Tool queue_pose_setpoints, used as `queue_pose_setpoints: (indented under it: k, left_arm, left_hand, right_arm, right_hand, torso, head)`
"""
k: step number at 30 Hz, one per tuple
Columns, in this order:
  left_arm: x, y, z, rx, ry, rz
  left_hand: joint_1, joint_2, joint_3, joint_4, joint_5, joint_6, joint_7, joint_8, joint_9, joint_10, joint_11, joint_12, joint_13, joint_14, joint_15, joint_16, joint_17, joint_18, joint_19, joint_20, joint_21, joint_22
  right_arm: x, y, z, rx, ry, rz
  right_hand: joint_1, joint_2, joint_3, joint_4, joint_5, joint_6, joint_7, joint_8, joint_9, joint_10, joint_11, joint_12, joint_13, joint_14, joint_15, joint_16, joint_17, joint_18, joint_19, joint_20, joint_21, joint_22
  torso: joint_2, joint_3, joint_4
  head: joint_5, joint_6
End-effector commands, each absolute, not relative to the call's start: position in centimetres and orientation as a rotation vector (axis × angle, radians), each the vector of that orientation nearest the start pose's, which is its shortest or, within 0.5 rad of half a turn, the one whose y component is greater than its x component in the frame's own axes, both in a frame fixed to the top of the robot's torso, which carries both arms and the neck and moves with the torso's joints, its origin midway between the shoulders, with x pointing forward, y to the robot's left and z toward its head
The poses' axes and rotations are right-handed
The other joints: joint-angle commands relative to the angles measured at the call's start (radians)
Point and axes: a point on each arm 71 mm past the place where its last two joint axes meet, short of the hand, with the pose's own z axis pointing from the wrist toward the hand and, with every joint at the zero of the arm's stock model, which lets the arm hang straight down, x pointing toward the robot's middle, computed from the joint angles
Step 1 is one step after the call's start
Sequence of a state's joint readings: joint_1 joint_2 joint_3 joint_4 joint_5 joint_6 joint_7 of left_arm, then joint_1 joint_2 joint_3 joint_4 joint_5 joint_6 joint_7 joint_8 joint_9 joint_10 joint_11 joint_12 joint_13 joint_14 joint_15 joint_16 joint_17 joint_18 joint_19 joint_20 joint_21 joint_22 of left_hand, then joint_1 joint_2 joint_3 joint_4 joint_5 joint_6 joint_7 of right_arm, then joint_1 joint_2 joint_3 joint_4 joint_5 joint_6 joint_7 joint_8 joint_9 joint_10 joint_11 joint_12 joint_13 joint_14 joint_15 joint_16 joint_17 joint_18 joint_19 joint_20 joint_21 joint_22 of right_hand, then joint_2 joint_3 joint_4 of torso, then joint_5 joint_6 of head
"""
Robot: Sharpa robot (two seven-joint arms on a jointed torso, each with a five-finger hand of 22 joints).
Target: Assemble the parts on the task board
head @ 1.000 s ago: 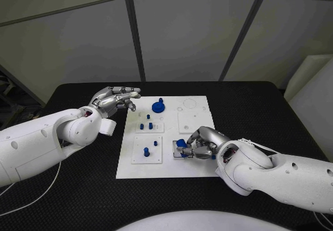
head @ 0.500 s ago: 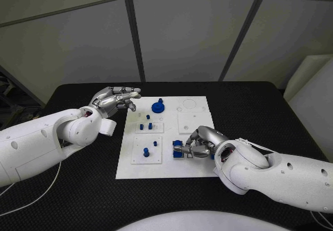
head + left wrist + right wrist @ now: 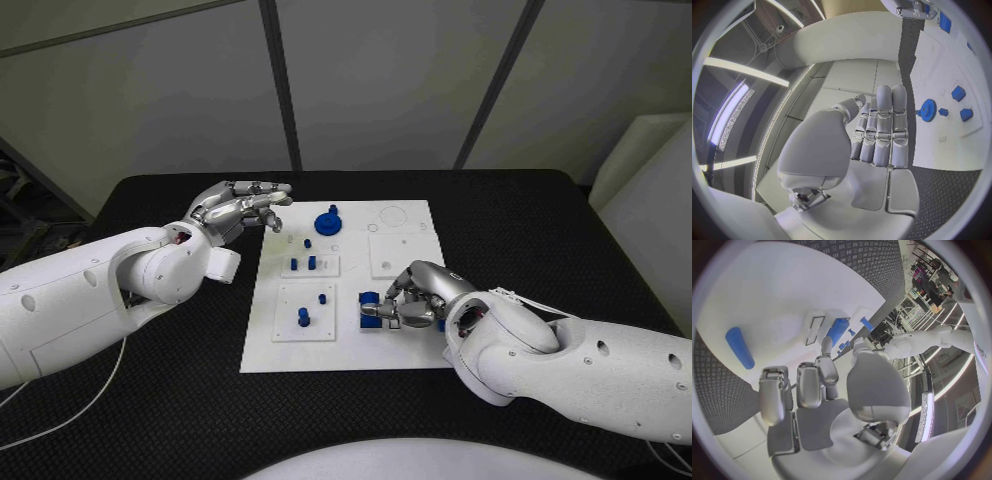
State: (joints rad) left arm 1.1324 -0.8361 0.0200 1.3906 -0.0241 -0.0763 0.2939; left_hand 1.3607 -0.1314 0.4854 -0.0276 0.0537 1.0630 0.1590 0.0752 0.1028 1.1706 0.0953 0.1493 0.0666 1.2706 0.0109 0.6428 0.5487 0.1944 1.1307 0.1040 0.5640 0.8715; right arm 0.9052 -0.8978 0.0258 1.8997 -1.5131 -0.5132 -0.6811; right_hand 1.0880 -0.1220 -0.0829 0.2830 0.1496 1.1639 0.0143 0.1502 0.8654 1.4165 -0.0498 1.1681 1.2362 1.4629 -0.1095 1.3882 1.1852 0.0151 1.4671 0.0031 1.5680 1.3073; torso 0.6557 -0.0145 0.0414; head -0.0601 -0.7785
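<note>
The white task board [image 3: 346, 345] lies in the middle of the black table. My right hand [image 3: 413, 300] is low over its near right part and has its fingertips at a blue part [image 3: 371, 300] set down on the board, at a small white block [image 3: 817, 325]; the same blue part [image 3: 837, 331] shows at my fingertips in the right wrist view. My left hand [image 3: 240, 208] hovers off the board's far left corner, holding nothing, its fingers [image 3: 882, 130] stretched out. A blue gear [image 3: 330, 220] stands at the far end of the board.
Several blue pegs [image 3: 304, 262] stand in the left-hand white insets, one more [image 3: 304, 316] nearer me. A blue cylinder [image 3: 740, 347] lies on the board near my right hand. An inset [image 3: 392, 252] on the right and a ring outline [image 3: 394, 214] carry nothing.
My right hand has hardly moved; the blue part is now set down at the small white block. The left hand has hardly moved.
</note>
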Motion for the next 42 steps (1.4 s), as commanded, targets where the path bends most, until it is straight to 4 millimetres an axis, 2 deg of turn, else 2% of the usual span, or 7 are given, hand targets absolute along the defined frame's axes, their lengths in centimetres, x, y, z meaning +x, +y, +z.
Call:
queue_pose_setpoints:
  k: [1, 8, 13, 21, 28, 34, 42]
  left_arm:
    - [50.3, 23.4, -20.2, -1.16, 1.548, -1.628]
    - [50.3, 23.3, -20.2, -1.16, 1.549, -1.629]
    - [50.3, 23.4, -20.3, -1.161, 1.548, -1.627]
    - [50.3, 23.6, -20.3, -1.163, 1.544, -1.621]
    - [50.3, 23.8, -20.3, -1.163, 1.54, -1.618]
    - [50.3, 23.6, -20.3, -1.162, 1.541, -1.622]
    - [50.3, 23.7, -20.3, -1.163, 1.541, -1.619]
  left_hand:
    - [-0.001, 0.001, -0.002, -0.002, -0.001, -0.005, 0.005, -0.006, -0.001, -0.009, 0.0, -0.005, 0.001, -0.004, -0.001, -0.003, -0.001, -0.012, -0.001, 0.009, -0.005, -0.001]
    - [-0.001, 0.001, -0.002, -0.002, -0.001, -0.005, 0.005, -0.006, -0.001, -0.009, 0.0, -0.005, 0.001, -0.004, -0.001, -0.003, -0.001, -0.012, -0.001, 0.009, -0.005, -0.001]
    - [-0.001, 0.001, -0.002, -0.002, -0.001, -0.005, 0.005, -0.006, -0.001, -0.009, 0.0, -0.005, 0.001, -0.004, -0.001, -0.003, -0.001, -0.012, -0.001, 0.009, -0.005, -0.001]
    - [-0.001, 0.001, -0.002, -0.003, -0.001, -0.005, 0.006, -0.006, -0.002, -0.01, 0.001, -0.005, 0.001, -0.005, 0.0, -0.004, -0.001, -0.012, -0.001, 0.009, -0.006, -0.002]
    - [-0.001, 0.001, -0.002, -0.003, -0.001, -0.005, 0.006, -0.006, -0.002, -0.01, 0.001, -0.005, 0.001, -0.005, 0.0, -0.004, -0.001, -0.012, -0.001, 0.009, -0.006, -0.002]
    - [-0.001, 0.001, -0.002, -0.003, -0.001, -0.005, 0.006, -0.006, -0.002, -0.01, 0.001, -0.005, 0.001, -0.005, 0.0, -0.004, -0.001, -0.012, -0.001, 0.009, -0.006, -0.002]
    - [-0.001, 0.001, -0.002, -0.003, -0.001, -0.005, 0.006, -0.006, -0.002, -0.01, 0.001, -0.005, 0.001, -0.005, 0.0, -0.004, -0.001, -0.012, -0.001, 0.009, -0.006, -0.002]
  right_arm:
    - [36.7, -15.5, -24.2, 0.262, 1.838, 0.551]
    - [36.7, -15.8, -24.0, 0.245, 1.819, 0.545]
    - [36.6, -17.2, -23.1, 0.314, 1.801, 0.556]
    - [36.7, -21.1, -21.7, 0.36, 1.84, 0.47]
    - [37.1, -23.5, -21.7, 0.334, 1.842, 0.375]
    - [37.5, -24.1, -21.9, 0.276, 1.811, 0.306]
    - [37.3, -24.3, -22.9, 0.204, 1.837, 0.253]
  right_hand:
    - [0.063, 0.005, 0.009, -0.018, 0.007, 0.002, 0.0, -0.007, 0.007, 0.0, -0.004, -0.003, 0.003, 0.041, -0.006, -0.005, 0.003, -0.015, 0.104, -0.006, 0.003, 0.263]
    - [0.211, 0.026, 0.032, -0.095, 0.013, 0.003, -0.002, -0.018, 0.017, -0.001, -0.006, -0.007, 0.004, 0.041, -0.008, -0.005, 0.004, -0.015, 0.104, -0.008, 0.003, 0.263]
    - [0.169, 0.047, 0.006, -0.057, 0.081, -0.005, 0.005, -0.038, 0.012, -0.002, -0.001, -0.014, 0.001, 0.039, -0.003, -0.009, -0.001, -0.015, 0.104, -0.005, 0.003, 0.263]
    - [0.151, 0.062, -0.019, -0.012, 0.095, -0.056, 0.024, -0.088, -0.021, -0.012, 0.013, -0.037, -0.012, 0.035, 0.007, -0.022, -0.021, -0.015, 0.104, 0.003, 0.003, 0.263]
    - [0.19, 0.07, -0.033, 0.001, 0.098, -0.096, 0.04, -0.09, -0.112, -0.021, 0.028, -0.061, -0.026, 0.03, 0.02, -0.038, -0.045, -0.015, 0.104, 0.016, 0.003, 0.263]
    - [0.214, 0.081, -0.037, -0.001, 0.108, -0.065, 0.035, -0.087, -0.147, -0.024, 0.025, -0.071, -0.032, 0.029, 0.018, -0.045, -0.052, -0.015, 0.104, 0.017, 0.003, 0.263]
    - [0.23, 0.084, -0.042, -0.003, 0.116, -0.045, 0.031, -0.085, -0.164, -0.023, 0.022, -0.073, -0.032, 0.03, 0.016, -0.045, -0.05, -0.015, 0.104, 0.015, 0.003, 0.263]
  torso:
    - [0.0, 0.0004, -0.0009]
    - [-0.001, -0.0001, 0.0008]
    - [-0.001, 0.0013, -0.0027]
    - [-0.004, -0.0026, -0.0047]
    - [-0.003, -0.0003, -0.0121]
    - [-0.004, 0.0002, -0.019]
    - [-0.005, -0.0013, -0.0144]
  head:
    - [0.001, 0.0]
    - [0.001, 0.001]
    - [0.0, 0.004]
    - [-0.025, 0.013]
    - [-0.05, 0.019]
    - [-0.053, 0.018]
    - [-0.061, 0.016]
